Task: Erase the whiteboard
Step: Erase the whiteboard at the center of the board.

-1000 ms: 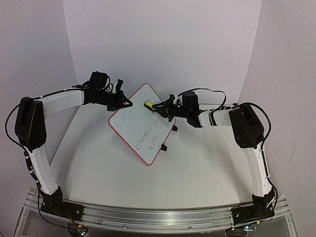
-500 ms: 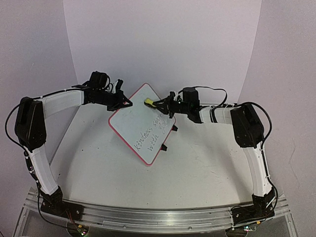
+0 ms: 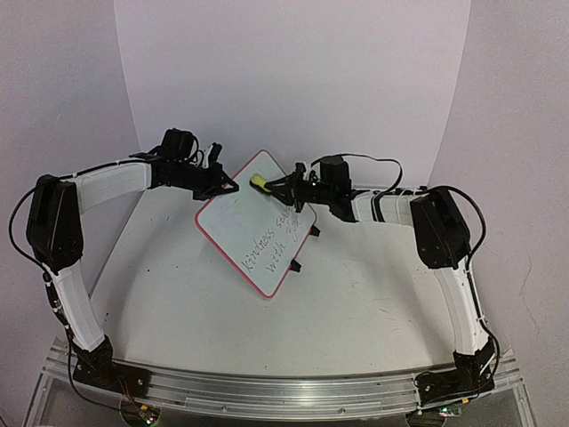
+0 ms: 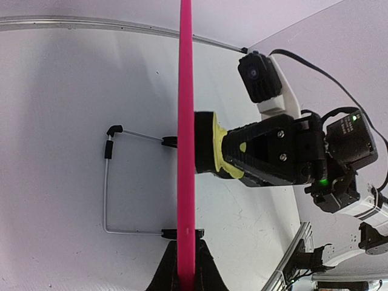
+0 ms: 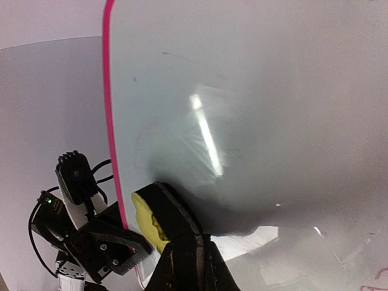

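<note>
Step in hand: wiping. Whiteboard [image 3: 253, 236] stands tilted near the middle of the counter's [image 3: 178, 302] far edge. Left pincer [image 3: 222, 185] is clamped on its pink frame, steadying it. Right pincer [image 3: 277, 185] is clamped on the yellow-and-black eraser block [image 3: 259, 183], pressed to the board's top corner. Marker lines [image 3: 277, 238] lie lower, unwiped; the next stroke likely needs to drag down across them. Wire stand [image 4: 108, 182] sits behind the board; nothing seems to block the path.

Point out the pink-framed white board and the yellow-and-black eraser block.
pink-framed white board [image 3: 238, 224]: top external view, bare white face.
yellow-and-black eraser block [image 4: 217, 147]: left wrist view, yellow body.
</note>
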`<control>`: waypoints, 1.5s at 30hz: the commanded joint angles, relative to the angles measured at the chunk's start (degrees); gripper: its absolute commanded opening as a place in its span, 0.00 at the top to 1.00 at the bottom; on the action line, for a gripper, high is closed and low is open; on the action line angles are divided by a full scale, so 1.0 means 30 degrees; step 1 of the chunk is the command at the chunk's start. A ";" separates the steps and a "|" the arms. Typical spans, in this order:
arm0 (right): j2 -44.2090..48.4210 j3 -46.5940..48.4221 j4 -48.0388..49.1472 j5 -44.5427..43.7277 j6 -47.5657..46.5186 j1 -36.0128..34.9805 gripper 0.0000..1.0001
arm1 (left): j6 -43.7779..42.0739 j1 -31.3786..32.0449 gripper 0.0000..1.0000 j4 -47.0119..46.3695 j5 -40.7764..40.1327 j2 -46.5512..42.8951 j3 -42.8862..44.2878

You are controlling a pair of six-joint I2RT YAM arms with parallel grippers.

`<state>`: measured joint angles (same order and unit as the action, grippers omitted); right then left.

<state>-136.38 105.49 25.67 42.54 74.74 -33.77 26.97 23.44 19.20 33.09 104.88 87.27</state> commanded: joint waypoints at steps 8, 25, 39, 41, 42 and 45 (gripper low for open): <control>0.1965 -0.6632 0.1090 -0.0340 -0.0172 0.1564 1.00 | -0.1623 0.0710 1.00 0.0071 0.0660 -0.0873 -0.0173; 0.0942 -0.3135 0.0861 0.0213 0.0253 0.1260 1.00 | -0.1638 0.0799 1.00 0.0064 0.0660 -0.0709 -0.0145; 0.2111 -0.6686 0.1590 -0.0532 0.0481 0.2596 1.00 | -0.1495 0.0857 1.00 0.0072 0.0486 -0.1169 -0.0320; 0.2333 -0.7251 0.1828 -0.0464 0.0491 0.2674 1.00 | -0.1460 0.0911 1.00 0.0071 0.0472 -0.1285 -0.0319; 0.2390 -0.7415 0.1933 -0.0382 0.0523 0.2675 1.00 | -0.1436 0.0936 1.00 0.0061 0.0457 -0.1334 -0.0319; 0.2608 -0.8303 0.2873 -0.0197 0.0974 0.2626 1.00 | -0.1411 0.0996 1.00 0.0075 0.0370 -0.1426 -0.0376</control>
<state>-130.88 83.89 32.97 42.96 76.30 -25.45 26.85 24.32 19.09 31.92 103.96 86.83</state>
